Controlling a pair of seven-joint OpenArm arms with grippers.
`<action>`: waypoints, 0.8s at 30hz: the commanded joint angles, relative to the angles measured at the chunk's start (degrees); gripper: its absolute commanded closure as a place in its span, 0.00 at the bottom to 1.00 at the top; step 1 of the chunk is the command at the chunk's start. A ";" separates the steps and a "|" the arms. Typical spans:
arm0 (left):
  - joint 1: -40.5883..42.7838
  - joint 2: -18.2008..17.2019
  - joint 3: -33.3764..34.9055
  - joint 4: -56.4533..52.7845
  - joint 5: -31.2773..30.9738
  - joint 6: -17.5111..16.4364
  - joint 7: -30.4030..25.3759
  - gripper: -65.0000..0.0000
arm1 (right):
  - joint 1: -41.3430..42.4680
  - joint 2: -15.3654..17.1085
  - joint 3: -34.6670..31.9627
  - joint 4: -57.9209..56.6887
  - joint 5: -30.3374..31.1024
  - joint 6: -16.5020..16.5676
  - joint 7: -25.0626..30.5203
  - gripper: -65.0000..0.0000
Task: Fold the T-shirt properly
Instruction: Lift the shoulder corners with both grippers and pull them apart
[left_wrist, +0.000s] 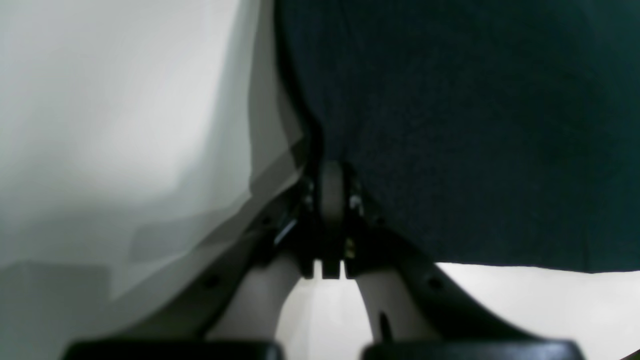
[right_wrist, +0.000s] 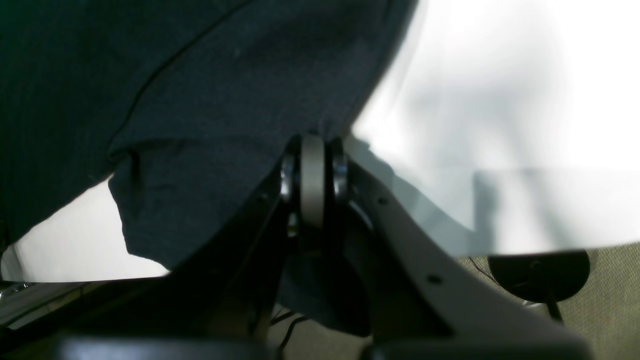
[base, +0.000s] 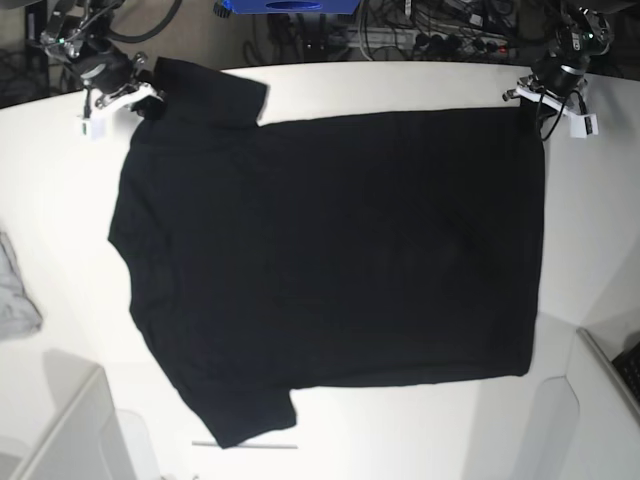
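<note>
I see bare white table (base: 400, 440) outboard of each claw. My left gripper (base: 533, 95) is pinched tight on the hem corner of the T-shirt (base: 330, 260); my right gripper (base: 135, 97) is clamped on cloth beside a sleeve. Between them the shirt is held up off the table, stretched taut, plain black, hardly wrinkled.

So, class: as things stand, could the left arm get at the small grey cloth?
Probably not: the left gripper is shut on the T-shirt, and the grey cloth lies across the table, at the far edge.
</note>
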 joint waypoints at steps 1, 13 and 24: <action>0.93 -0.48 -0.32 2.05 -1.03 -0.22 -0.82 1.00 | -0.69 0.39 0.32 1.30 0.33 0.02 0.15 1.00; 8.58 -0.30 -0.41 10.93 -1.38 -0.22 -0.82 1.00 | -5.53 0.30 0.32 9.30 0.33 0.02 -0.21 1.00; 9.11 -0.22 -0.41 16.29 -1.56 -0.13 -0.91 1.00 | -3.51 0.39 -0.12 11.41 0.42 -0.42 -0.38 1.00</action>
